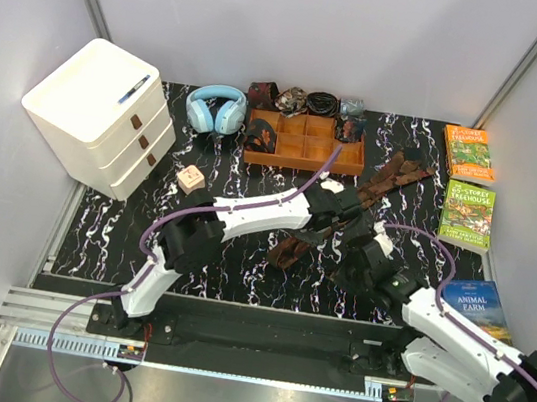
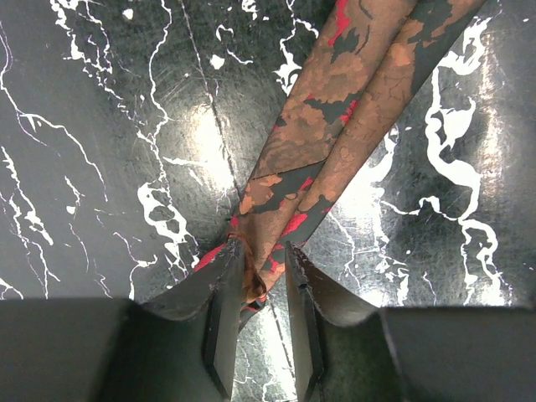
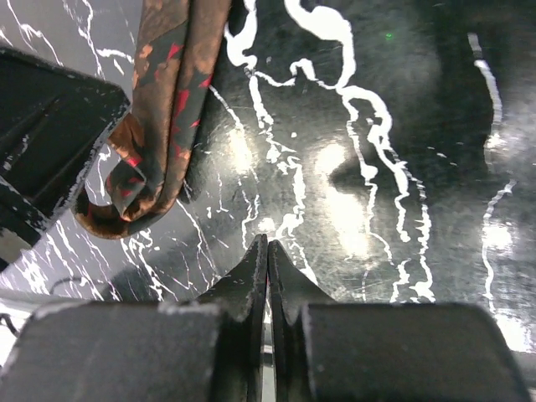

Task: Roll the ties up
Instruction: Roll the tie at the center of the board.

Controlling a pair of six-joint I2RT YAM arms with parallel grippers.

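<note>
From above, one long dark-brown necktie with a reddish-tan pattern is seen laid out folded double on the black white-veined surface, running from just right of the orange-brown wooden tray to well in front of it. Small dark bundles in and behind the tray cannot be made out. At the left wrist, the left claw is seen narrowly parted astride the necktie end farthest from the tray, where only a first small curl is formed. At the right wrist, the right claw is seen closed on nothing beside that curl. The rolling is judged barely begun.
</note>
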